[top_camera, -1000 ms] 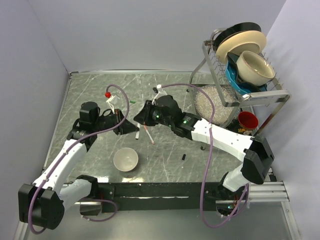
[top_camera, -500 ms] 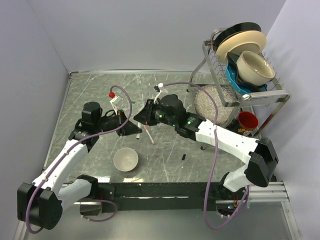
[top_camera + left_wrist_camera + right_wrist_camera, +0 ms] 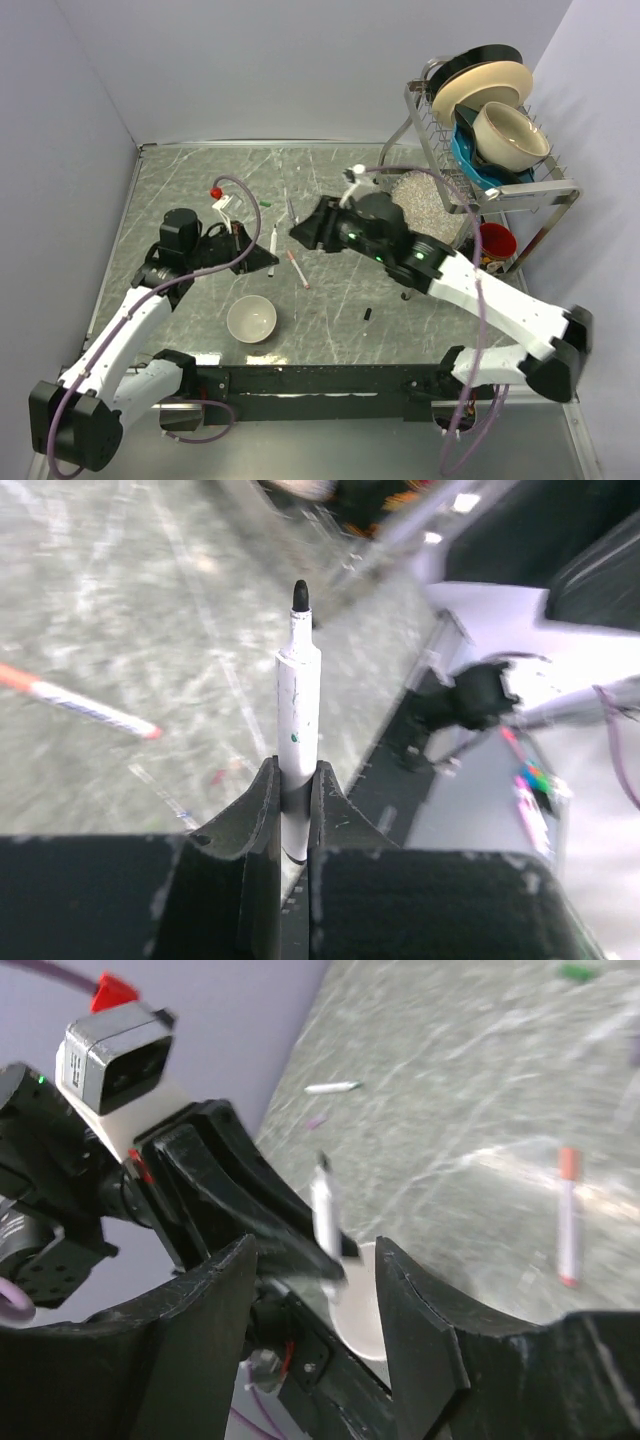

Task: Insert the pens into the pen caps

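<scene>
Base of pen (image 3: 298,685) sticking out past left fingers (image 3: 295,770); orange-tipped pen (image 3: 90,708) cut by edge

1. The left arm (image 3: 128,322) rises from its base at the near left and slants forward and to the right, toward the middle.
2. The left gripper (image 3: 293,780) points right. Its 2 fingers are pressed tight on the lower barrel of a pen (image 3: 298,680), whose tip sticks out ahead.
3. The right arm (image 3: 480,295) bends at an elbow far out on the right, and its forearm runs back leftward.
4. The right gripper (image 3: 312,1260) points left at the left gripper, its 2 fingers spread apart and gripping nothing.
5. The 2 grippers face each other, near but apart.
</scene>
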Controlling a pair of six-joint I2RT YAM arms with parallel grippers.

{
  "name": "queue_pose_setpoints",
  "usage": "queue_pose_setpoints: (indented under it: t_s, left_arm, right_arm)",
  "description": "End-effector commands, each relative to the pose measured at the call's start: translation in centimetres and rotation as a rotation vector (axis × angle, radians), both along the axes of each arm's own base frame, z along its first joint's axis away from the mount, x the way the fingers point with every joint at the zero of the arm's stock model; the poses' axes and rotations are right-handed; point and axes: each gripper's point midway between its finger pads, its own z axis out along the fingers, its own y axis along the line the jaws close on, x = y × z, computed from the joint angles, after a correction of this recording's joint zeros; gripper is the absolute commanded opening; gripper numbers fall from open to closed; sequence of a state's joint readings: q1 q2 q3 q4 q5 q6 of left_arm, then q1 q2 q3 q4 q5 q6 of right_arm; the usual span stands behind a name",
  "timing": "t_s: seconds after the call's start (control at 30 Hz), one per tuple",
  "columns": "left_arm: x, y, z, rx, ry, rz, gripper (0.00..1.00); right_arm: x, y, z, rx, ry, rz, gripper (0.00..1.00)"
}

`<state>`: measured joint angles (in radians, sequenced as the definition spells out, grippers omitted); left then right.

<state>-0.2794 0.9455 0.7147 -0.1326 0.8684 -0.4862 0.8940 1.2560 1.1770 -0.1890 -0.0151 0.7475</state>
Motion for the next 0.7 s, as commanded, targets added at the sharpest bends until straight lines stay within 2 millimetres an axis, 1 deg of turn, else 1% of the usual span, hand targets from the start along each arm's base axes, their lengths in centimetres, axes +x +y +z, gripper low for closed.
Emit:
queue_pose_setpoints:
  t_s: [0.0,0.03,0.07,0.1,0.13,0.17,0.2,0.23,0.3,0.33,0.37,0.4,0.43,0.47,0.5,0.53,0.6,0.63,0.67]
  left_arm:
    - [1.9,2.1,0.7,0.104,-0.114,0.174,0.01]
    - [2.1,2.4,0.8,0.112,-0.123,0.198,0.01]
    - [2.1,2.7,1.2,0.114,-0.14,0.22,0.01]
    - [2.4,3.1,1.3,0.122,-0.145,0.252,0.01]
    - [2.3,3.2,1.4,0.121,-0.153,0.259,0.01]
    - [2.2,3.4,1.7,0.117,-0.167,0.266,0.01]
    - [2.1,3.5,1.7,0.121,-0.172,0.269,0.01]
    - [2.1,3.5,1.8,0.122,-0.177,0.273,0.01]
    - [1.8,3.5,2.1,0.115,-0.188,0.27,0.01]
    - [1.9,3.6,2.0,0.118,-0.188,0.275,0.01]
    - [1.9,3.7,2.0,0.121,-0.189,0.278,0.01]
    - [1.9,3.7,2.0,0.125,-0.191,0.279,0.01]
    - [1.9,3.8,1.9,0.128,-0.19,0.282,0.01]
    - [1.9,3.8,1.9,0.128,-0.187,0.282,0.01]
    - [1.9,3.8,1.8,0.129,-0.184,0.28,0.01]
    - [1.9,3.7,1.7,0.129,-0.185,0.278,0.01]
    - [1.9,3.7,1.5,0.13,-0.173,0.272,0.01]
    - [1.9,3.7,1.4,0.132,-0.166,0.275,0.01]
    - [2.0,3.7,1.1,0.141,-0.156,0.276,0.01]
  right_arm:
    - [-0.6,-6.2,-3.9,-0.15,0.068,-0.192,0.53]
    - [-0.8,-7.7,-5.1,-0.178,0.074,-0.233,0.52]
    - [-1.3,-8.5,-6.2,-0.203,0.099,-0.248,0.5]
    - [-1.5,-9.2,-7.0,-0.219,0.11,-0.263,0.44]
    - [-1.9,-10.2,-8.5,-0.248,0.127,-0.281,0.4]
    - [-2.2,-11.0,-9.6,-0.28,0.144,-0.304,0.38]
    - [-2.4,-11.5,-10.6,-0.304,0.157,-0.312,0.35]
    - [-2.8,-12.2,-12.4,-0.347,0.181,-0.319,0.33]
    - [-3.2,-13.1,-14.4,-0.404,0.207,-0.332,0.31]
    - [-3.5,-13.6,-16.1,-0.448,0.23,-0.333,0.27]
    - [-3.7,-13.7,-16.9,-0.463,0.242,-0.331,0.21]
    - [-3.8,-14.0,-17.6,-0.481,0.254,-0.335,0.12]
    - [-4.0,-14.3,-18.9,-0.51,0.273,-0.338,0.08]
    - [-4.2,-14.4,-19.4,-0.52,0.281,-0.34,0.06]
    - [-4.2,-14.5,-19.9,-0.531,0.286,-0.344,0.0]
    - [-4.3,-14.8,-20.9,-0.561,0.302,-0.348,0.0]
    - [-4.4,-15.2,-21.8,-0.596,0.317,-0.356,0.0]
    - [-4.6,-15.6,-22.8,-0.629,0.334,-0.36,0.0]
    - [-4.8,-15.8,-23.3,-0.642,0.345,-0.364,0.0]
